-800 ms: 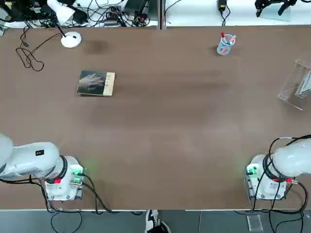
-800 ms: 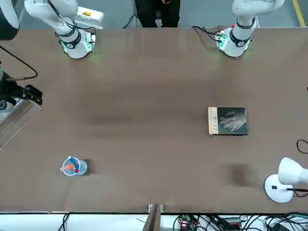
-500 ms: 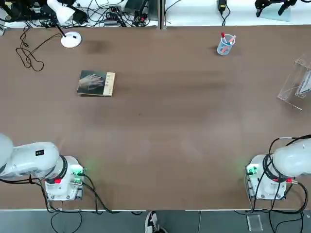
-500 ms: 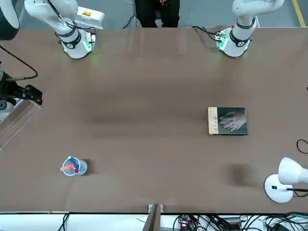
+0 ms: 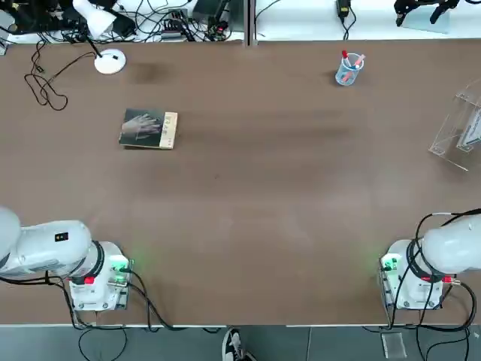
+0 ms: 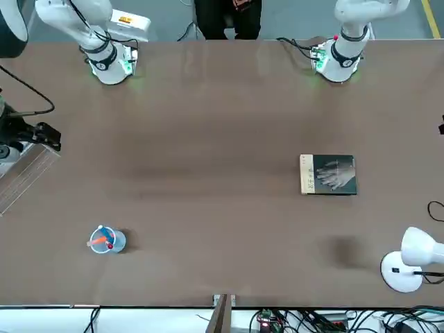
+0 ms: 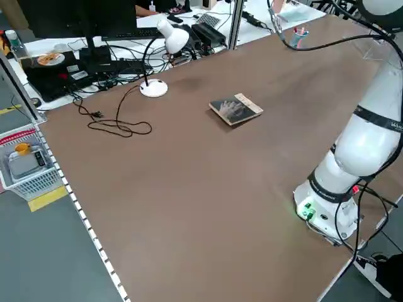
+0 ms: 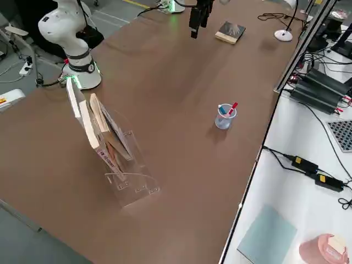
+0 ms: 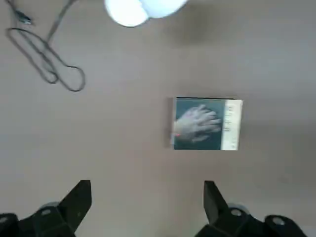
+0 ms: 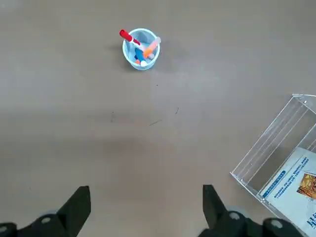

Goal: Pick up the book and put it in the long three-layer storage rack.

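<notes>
Black and open-fingered, my left gripper (image 9: pixel 147 195) has just edged further into the front view, so I judge the approach is starting. The book (image 9: pixel 200 123) lies flat beyond its fingertips, long axis roughly along the line between them, tan strip towards my right (a sideways shift looks needed). My right gripper (image 10: pixel 147 196), also open, waits short of the rack (image 10: pixel 269 150).

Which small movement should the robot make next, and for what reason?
Probably the left hand should move over the book and then lower: it is open and holds nothing, while the book lies flat on the left side of the table, far from the clear rack at the right.
</notes>
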